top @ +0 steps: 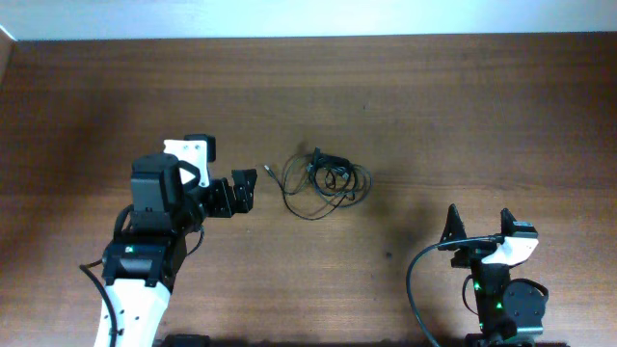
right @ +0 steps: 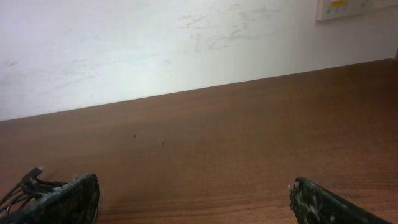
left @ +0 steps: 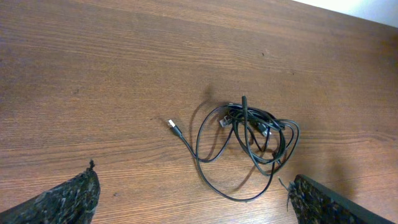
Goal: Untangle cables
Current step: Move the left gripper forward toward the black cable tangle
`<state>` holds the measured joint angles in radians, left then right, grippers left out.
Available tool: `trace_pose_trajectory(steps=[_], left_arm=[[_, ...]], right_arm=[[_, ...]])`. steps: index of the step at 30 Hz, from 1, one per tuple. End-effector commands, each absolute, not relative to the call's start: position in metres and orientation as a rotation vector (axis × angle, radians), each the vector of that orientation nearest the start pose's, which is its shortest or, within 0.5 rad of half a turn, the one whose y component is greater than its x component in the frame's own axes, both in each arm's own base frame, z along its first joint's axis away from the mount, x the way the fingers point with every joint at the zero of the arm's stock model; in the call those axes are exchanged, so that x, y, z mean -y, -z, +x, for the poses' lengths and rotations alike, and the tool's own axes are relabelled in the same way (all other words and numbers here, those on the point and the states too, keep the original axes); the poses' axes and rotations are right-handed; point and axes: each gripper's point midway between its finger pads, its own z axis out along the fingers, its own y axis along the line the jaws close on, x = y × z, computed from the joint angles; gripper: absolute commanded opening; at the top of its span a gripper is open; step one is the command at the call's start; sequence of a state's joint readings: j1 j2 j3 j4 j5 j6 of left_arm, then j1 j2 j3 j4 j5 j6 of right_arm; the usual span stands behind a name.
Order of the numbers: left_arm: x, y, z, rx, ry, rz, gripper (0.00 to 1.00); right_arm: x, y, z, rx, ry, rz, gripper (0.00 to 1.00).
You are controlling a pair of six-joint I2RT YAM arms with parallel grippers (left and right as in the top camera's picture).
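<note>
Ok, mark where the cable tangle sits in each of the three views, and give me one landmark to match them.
Overhead: the cables lie mid-table, slightly left of centre.
Left wrist: cables just right of centre, between the open fingers.
Right wrist: only a few strands at the bottom left corner, beside one finger.
Landmark: the loose plug end sticking out of the tangle shows in the overhead and left wrist views; the right wrist view shares only the wooden table and part of the tangle.

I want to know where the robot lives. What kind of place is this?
Probably a lab or workroom, not a home. A robot's left arm and right arm sit at a wooden table by a plain white wall, with tangled cables lying on it.
</note>
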<state>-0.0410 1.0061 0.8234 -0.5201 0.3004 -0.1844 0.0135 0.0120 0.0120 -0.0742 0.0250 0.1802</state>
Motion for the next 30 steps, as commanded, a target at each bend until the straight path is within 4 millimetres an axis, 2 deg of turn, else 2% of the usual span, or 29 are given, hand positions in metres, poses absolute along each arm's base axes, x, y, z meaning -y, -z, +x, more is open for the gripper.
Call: trace_pose_trajectory(steps=[1,5,10,12,14,17,23,26,28,30], left_arm=[[0.066,-0.206,0.312,-2.26,0.481,-0.023,0.99],[0.065,-0.202,0.309,-2.285,0.486,-0.047,0.99],[0.054,-0.189,0.299,-2.361,0.435,-0.137,0.99],[0.05,-0.195,0.291,-2.4,0.413,-0.182,0.99],[0.038,-0.207,0.282,-2.432,0.359,-0.299,0.99],[0.036,-0.201,0.271,-2.486,0.364,-0.406,0.99],[0.036,-0.187,0.278,-2.534,0.357,-0.421,0.99],[0.04,-0.161,0.284,-2.619,0.365,-0.524,0.99],[0.053,-0.145,0.298,-2.659,0.361,-0.474,0.99],[0.055,-0.14,0.308,-2.652,0.279,-0.458,0.99]], right_arm=[[-0.001,-0.156,0.246,-1.645,-0.129,0.147,0.99],[-0.001,-0.156,0.246,-1.645,-0.13,0.146,0.98],[-0.001,-0.156,0.246,-1.645,-0.13,0.146,0.99],[-0.001,-0.156,0.246,-1.645,-0.129,0.147,0.98],[-0.001,-0.156,0.246,-1.645,-0.13,0.146,0.98],[-0.001,-0.156,0.246,-1.645,-0.129,0.147,0.98],[-0.001,-0.156,0.246,-1.645,-0.13,0.146,0.99],[-0.001,-0.156,0.246,-1.645,-0.129,0.147,0.99],[-0.001,-0.156,0.246,-1.645,-0.129,0.147,0.98],[-0.001,-0.156,0.246,-1.645,-0.129,0.147,0.98]])
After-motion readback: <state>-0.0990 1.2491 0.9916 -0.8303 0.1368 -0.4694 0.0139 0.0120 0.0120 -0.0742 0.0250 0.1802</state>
